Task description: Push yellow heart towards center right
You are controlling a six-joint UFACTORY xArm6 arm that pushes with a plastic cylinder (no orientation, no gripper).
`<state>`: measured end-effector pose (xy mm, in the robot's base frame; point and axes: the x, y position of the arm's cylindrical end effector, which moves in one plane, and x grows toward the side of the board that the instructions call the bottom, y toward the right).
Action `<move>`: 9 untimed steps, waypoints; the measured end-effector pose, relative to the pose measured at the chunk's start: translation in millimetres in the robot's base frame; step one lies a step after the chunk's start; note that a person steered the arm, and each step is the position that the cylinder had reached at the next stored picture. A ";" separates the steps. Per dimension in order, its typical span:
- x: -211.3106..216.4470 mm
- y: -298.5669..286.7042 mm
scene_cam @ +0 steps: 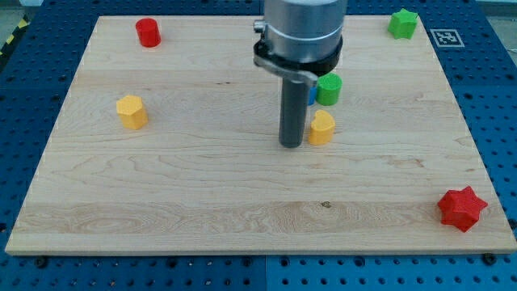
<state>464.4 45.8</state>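
Rod end first: my tip (292, 145) rests on the bench (242, 202) near the middle of the board, just to the view's left of the yellow heart (321, 128). The two are close but not touching; a narrow strip of bare wood shows between them. There are no jaws on this arm, only the straight dark rod, so nothing is grasped and nothing is held.

The yellow heart sits a little to the view's right of the board's centre, upright on the wood. Just above it, toward the view's top, stands a green cylinder (329, 89), close to the heart but apart from it. A sliver of a blue block (312, 93) shows between the rod and the green cylinder; most of it is hidden behind the rod, and its shape cannot be made out.

Further out, a yellow hexagonal block (132, 111) lies well apart at the view's left. A red cylinder (148, 32) stands near the top left corner of the board. A green star (402, 23) lies near the top right corner, and a red star (462, 208) sits at the bottom right corner, close to the board's edge.

The arm's grey body (303, 32) comes down from the view's top, over the middle of the board.
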 end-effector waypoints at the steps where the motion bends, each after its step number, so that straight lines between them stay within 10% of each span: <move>1: -16.6 22.0; 6: 52.0 65.0; 9: 11.0 91.3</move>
<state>475.3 137.1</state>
